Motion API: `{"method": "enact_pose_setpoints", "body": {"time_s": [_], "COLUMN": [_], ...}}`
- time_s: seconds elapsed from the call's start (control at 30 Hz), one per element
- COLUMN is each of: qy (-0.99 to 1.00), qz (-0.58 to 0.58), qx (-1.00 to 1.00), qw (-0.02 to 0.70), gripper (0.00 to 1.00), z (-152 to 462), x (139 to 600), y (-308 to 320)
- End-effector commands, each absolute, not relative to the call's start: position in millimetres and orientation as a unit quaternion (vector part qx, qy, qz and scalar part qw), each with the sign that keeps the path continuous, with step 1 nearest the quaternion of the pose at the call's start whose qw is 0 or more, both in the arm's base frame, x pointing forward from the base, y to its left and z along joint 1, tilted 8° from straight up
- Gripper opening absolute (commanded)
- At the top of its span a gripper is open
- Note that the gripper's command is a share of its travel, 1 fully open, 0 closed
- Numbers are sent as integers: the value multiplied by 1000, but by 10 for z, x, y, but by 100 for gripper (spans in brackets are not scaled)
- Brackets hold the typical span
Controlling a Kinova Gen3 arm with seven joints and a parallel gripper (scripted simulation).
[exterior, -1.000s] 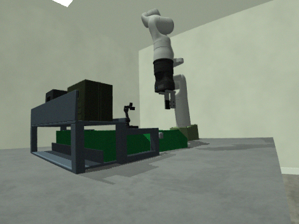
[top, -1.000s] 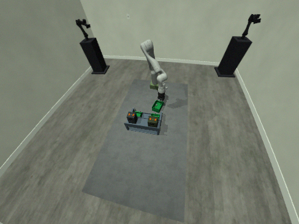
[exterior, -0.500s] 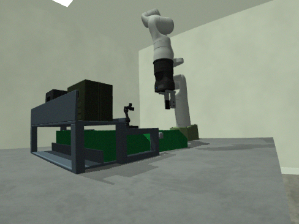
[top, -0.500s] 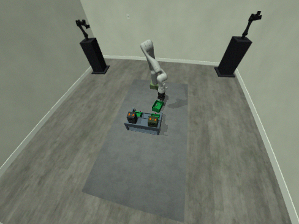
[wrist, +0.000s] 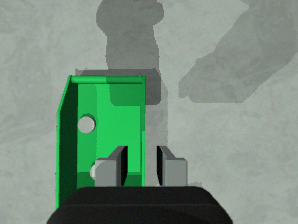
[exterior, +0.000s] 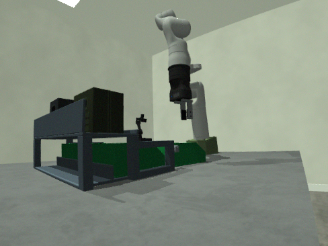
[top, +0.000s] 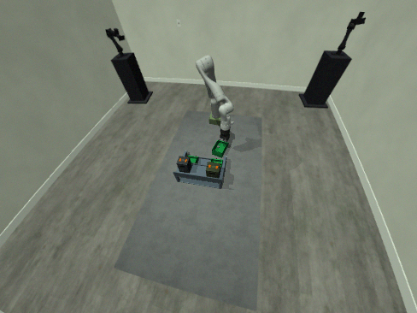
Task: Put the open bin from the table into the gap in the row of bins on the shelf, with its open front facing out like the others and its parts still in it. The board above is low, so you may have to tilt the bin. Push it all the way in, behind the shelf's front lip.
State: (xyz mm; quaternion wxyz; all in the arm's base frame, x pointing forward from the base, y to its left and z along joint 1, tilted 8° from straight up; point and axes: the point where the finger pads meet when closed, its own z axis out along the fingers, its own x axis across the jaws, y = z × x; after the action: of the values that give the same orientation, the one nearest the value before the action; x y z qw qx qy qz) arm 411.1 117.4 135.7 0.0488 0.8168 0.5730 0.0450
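Observation:
The open green bin (top: 220, 148) lies on the grey mat behind the shelf; it also shows in the exterior view (exterior: 189, 154). In the wrist view the bin (wrist: 102, 140) is below me, with two white round parts (wrist: 86, 123) in it. My gripper (wrist: 142, 159) is partly open and holds nothing. Its fingers stand in line with the bin's right wall. In the exterior view the gripper (exterior: 185, 114) hangs well above the bin, pointing down. The dark grey shelf (top: 200, 171) holds green bins (exterior: 101, 154) under its low board.
Two dark boxes (top: 184, 164) (top: 213, 168) sit on the shelf's top board. The arm's base (exterior: 201, 134) stands behind the bin. Two black stands with small robot arms on them are in the room's far corners.

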Motion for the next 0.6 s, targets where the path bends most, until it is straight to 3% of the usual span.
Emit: {"method": "enact_pose_setpoints", "body": {"time_s": [0.0,0.57], "qy": [573,573], "qz": [46,46], "qx": [817,817], "qw": [49,49], "gripper": [55,55], "z": [1359,1207], "x": [4115,4135], "y": [1176,1172]}}
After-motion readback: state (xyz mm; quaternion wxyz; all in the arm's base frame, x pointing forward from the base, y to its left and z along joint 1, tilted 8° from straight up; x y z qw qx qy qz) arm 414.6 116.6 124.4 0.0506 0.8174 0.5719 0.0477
